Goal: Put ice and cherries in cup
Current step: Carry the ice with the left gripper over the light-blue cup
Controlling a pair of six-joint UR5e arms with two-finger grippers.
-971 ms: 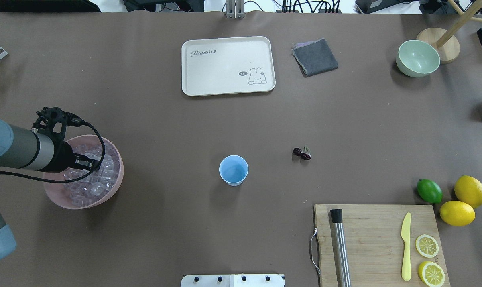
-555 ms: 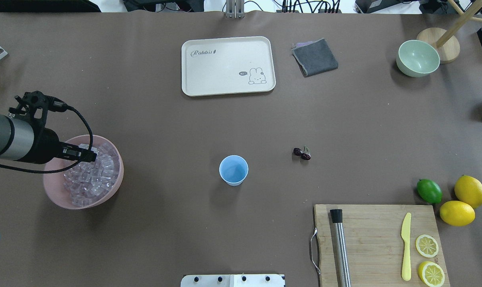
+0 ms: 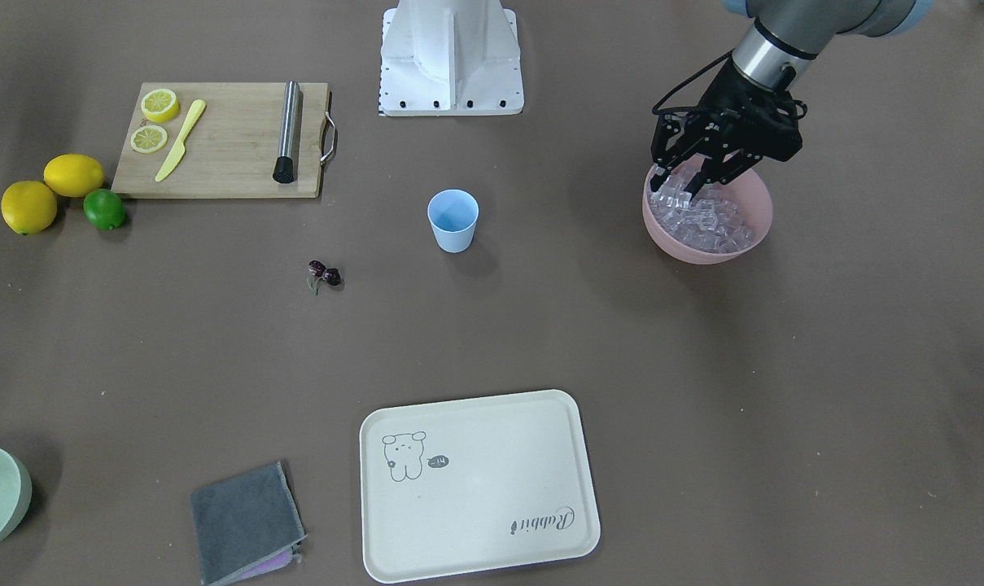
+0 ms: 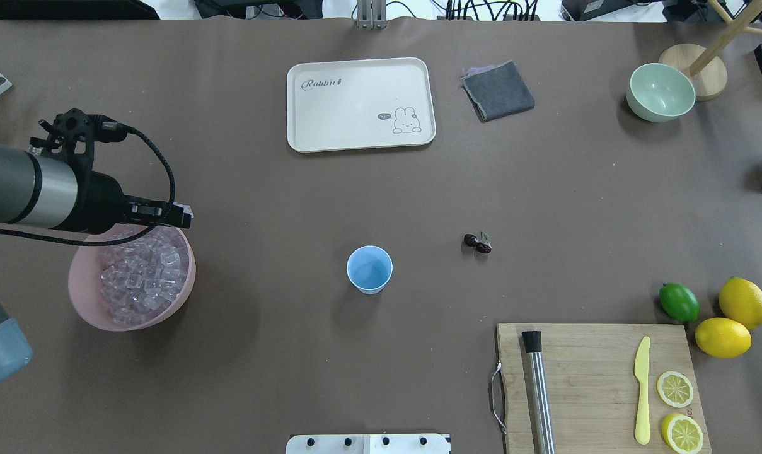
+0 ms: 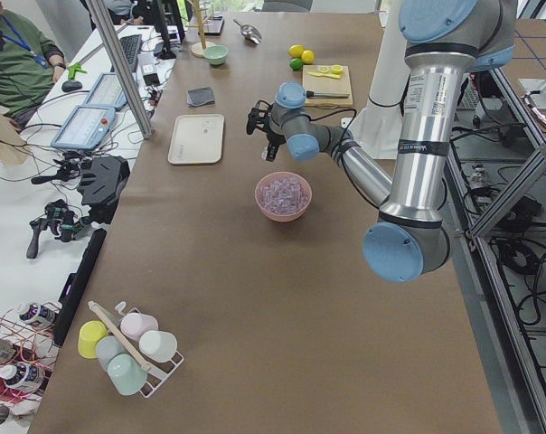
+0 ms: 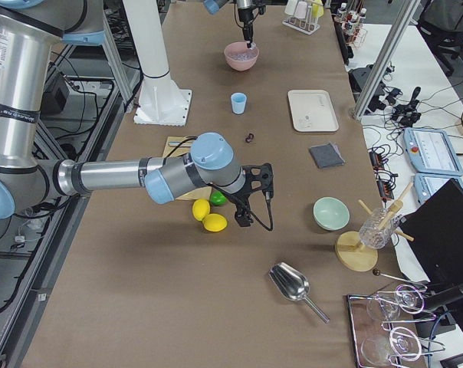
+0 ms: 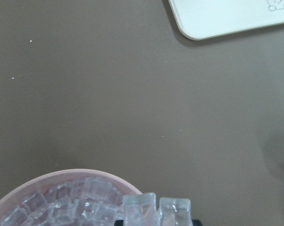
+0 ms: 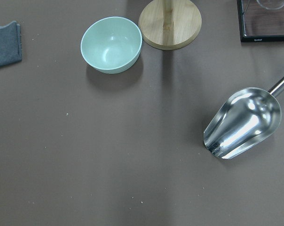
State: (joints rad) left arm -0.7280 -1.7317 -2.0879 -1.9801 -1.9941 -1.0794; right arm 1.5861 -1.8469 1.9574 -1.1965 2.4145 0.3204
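Note:
The light blue cup (image 4: 369,269) stands upright and empty at the table's middle, also in the front view (image 3: 452,220). The cherries (image 4: 478,243) lie on the table to its right, apart from it. The ice (image 4: 142,277) fills a pink bowl (image 4: 81,301) at the left. My left gripper (image 4: 182,217) hovers over the bowl's far rim, shut on two ice cubes (image 7: 156,209). My right gripper (image 6: 254,192) shows only in the exterior right view, above the lemons; it is open.
A cream tray (image 4: 360,104), grey cloth (image 4: 498,90) and pale green bowl (image 4: 660,92) stand at the far side. A cutting board (image 4: 595,372) with muddler, knife and lemon slices, a lime (image 4: 678,302) and lemons (image 4: 743,302) are near right. A metal scoop (image 8: 243,123) lies far right.
My left gripper has risen out of the ice in the pink bowl and moved right and toward the far rim, holding ice cubes. Cup and cherries have not moved.

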